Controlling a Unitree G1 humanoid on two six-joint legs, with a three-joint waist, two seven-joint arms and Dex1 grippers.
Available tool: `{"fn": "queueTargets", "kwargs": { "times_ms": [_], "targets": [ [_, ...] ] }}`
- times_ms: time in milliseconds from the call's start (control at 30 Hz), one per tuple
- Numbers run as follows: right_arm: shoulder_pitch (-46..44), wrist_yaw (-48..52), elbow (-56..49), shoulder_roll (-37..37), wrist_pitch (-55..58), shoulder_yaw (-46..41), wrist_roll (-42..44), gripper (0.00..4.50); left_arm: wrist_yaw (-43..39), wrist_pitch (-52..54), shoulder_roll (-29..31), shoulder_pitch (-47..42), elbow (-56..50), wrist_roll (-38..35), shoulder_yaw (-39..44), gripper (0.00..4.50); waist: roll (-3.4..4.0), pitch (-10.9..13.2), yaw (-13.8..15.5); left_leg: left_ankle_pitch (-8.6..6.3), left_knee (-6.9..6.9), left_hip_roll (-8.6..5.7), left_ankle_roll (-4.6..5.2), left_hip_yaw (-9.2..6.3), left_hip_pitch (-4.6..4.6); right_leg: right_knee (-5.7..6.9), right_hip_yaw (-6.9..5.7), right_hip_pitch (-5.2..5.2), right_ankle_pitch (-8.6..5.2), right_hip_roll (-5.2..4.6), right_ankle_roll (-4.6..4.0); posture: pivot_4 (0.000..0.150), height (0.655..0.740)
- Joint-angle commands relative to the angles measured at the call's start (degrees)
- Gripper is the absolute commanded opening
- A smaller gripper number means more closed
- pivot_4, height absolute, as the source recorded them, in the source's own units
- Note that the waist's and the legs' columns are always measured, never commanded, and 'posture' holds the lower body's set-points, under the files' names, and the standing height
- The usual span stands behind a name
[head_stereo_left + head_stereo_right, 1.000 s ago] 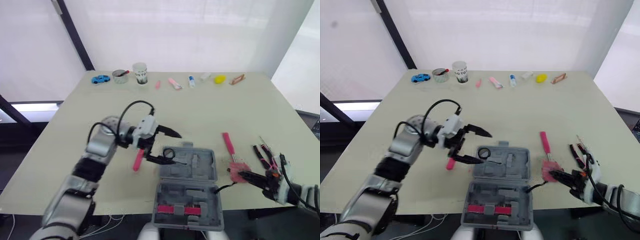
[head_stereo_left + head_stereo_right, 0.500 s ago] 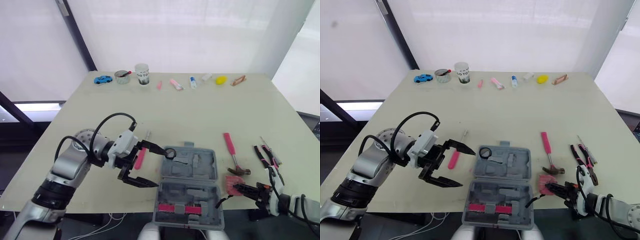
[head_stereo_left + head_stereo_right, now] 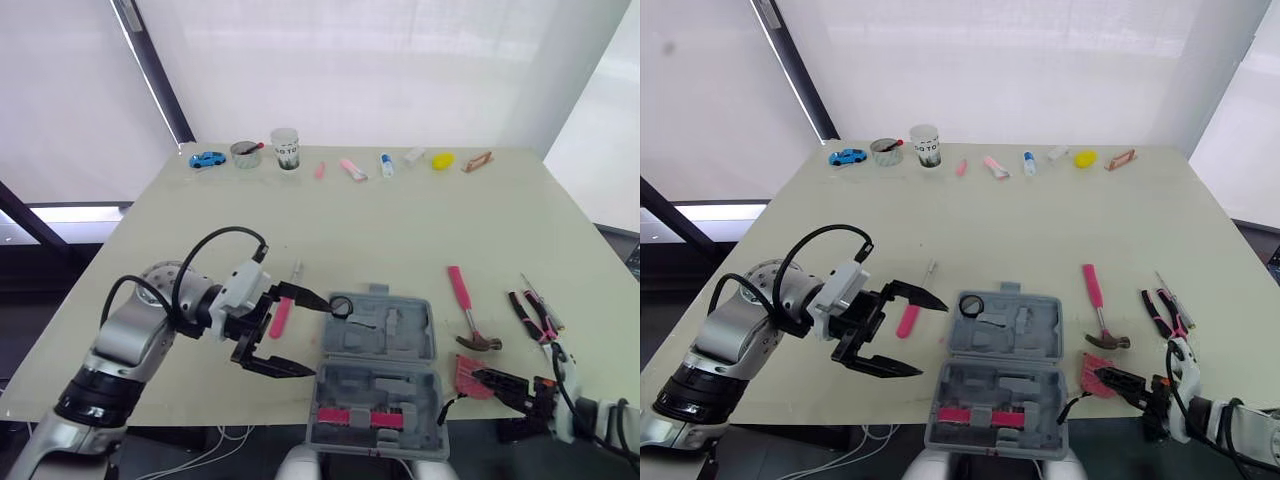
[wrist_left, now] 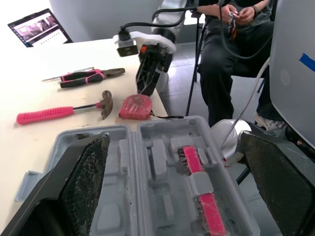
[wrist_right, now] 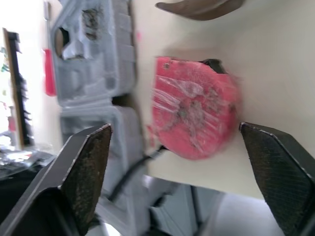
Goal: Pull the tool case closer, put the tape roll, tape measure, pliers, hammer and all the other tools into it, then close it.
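From the head views, the open grey plastic tool case [image 3: 378, 372] lies at the near edge of the pale table [image 3: 400, 225], in the middle. A black tape roll [image 3: 341, 306] sits in the far left corner of its far half, and a pink piece [image 3: 356, 418] lies in the near half. The left gripper [image 3: 318, 336] hovers just left of the case with its fingers spread wide and nothing between them. A pink-handled screwdriver [image 3: 281, 315] lies on the table beside it. Right of the case rests the red round tape measure [image 3: 467, 372]. The right gripper [image 3: 492, 380] is at it, fingers parted. Beyond lie the pink-handled hammer [image 3: 463, 303] and, further right, the pink-and-black pliers [image 3: 527, 314].

The left wrist view looks across the case at the hammer, tape measure and pliers, with a seated person [image 4: 231, 44] past the table.

The right wrist view has the tape measure lying between the wide-spread fingers, not gripped.
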Motion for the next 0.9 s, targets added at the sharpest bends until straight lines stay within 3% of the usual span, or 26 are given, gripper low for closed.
{"fn": "queueTargets", "kwargs": {
  "times_ms": [33, 300, 433, 600, 900],
  "targets": [
    [4.47, 13.2, -5.07, -4.03, -8.55, -0.74, -13.12, 4.4, -0.66, 0.51, 0.55, 0.27, -1.5, -1.02, 1.69, 4.5, -0.02, 0.01, -0.04, 0.0, 0.0, 0.02, 0.0, 0.0, 0.01, 0.0, -0.01, 0.0, 0.0, 0.02, 0.0, 0.15, 0.74],
    [5.16, 32.46, -6.14, -5.32, -41.93, 6.5, -44.16, 4.4, -0.45, 1.1, 0.33, 0.65, -2.21, -1.53, 2.26, 4.5, -0.02, 0.01, -0.57, 0.0, -0.02, 0.05, 0.0, 0.14, 0.25, 0.09, 0.14, 0.08, -0.13, 0.07, 0.21, 0.15, 0.74],
    [-0.91, 36.59, 0.1, -5.05, -56.43, 13.16, -57.7, 4.4, -0.27, 0.66, 0.53, 0.95, -2.82, -0.79, 2.23, 4.5, -0.05, 0.02, -0.61, 0.0, -0.01, 0.05, -0.01, 0.24, 0.29, 0.09, 0.22, 0.08, -0.12, 0.07, 0.2, 0.15, 0.74],
    [-7.32, 38.98, 4.57, -3.9, -61.01, 17.76, -63.81, 4.4, 0.09, 1.14, 0.9, 1.62, -4.33, -1.35, 3.01, 4.5, -0.06, 0.05, -0.58, 0.0, -0.01, 0.04, -0.01, 0.4, 0.33, 0.12, 0.32, 0.06, 0.0, 0.06, 0.02, 0.15, 0.74],
    [-12.45, 40.88, 9.04, -0.45, -62.93, 21.38, -67.51, 4.4, 0.38, 0.77, 1.46, 3.22, -5.55, -1.21, 4.76, 4.5, -0.06, 0.05, -0.41, 0.0, -0.02, 0.04, -0.01, 0.5, 0.32, 0.12, 0.31, 0.06, 0.01, 0.06, 0.01, 0.15, 0.74]
  ]
}}
